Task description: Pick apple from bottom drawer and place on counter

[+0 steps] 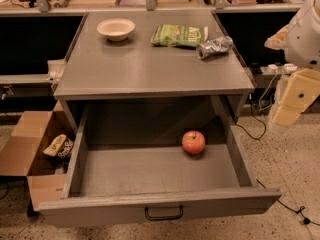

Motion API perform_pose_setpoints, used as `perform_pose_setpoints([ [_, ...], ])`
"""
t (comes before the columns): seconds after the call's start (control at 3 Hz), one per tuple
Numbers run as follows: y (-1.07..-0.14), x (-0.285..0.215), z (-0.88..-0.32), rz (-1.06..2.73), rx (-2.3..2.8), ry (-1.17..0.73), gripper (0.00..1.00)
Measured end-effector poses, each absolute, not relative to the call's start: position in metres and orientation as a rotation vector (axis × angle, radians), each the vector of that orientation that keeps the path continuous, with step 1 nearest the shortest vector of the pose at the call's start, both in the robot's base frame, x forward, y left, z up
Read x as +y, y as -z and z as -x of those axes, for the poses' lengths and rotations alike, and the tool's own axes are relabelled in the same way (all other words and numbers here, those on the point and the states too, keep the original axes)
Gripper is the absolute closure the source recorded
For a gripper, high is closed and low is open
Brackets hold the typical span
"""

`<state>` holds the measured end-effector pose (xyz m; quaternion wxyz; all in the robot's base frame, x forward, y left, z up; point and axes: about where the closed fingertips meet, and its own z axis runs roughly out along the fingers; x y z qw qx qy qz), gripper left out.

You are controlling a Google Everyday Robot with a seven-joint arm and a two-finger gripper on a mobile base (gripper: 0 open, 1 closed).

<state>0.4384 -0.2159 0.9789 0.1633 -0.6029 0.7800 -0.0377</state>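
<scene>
The apple (193,142) is red-orange and round. It lies inside the open bottom drawer (160,208), near the back wall and right of the middle. The drawer is pulled far out, with a dark bar handle (164,213) on its front panel. The grey counter (145,64) lies directly above the drawer's back half. My gripper (294,100) hangs at the right edge of the view, outside the drawer's right wall and above the floor, well apart from the apple. It holds nothing that I can see.
On the counter stand a pale bowl (116,28) at the back left, a green chip bag (179,35) and a crushed silver can (214,47) at the back right. An open cardboard box (30,154) with snack packs sits left of the drawer. Cables lie on the floor at right.
</scene>
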Motion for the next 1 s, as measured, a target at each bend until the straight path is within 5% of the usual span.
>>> perform_pose_setpoints([
  [1.0,-0.895,-0.232,-0.452,1.748,2.287,0.048,0.00],
])
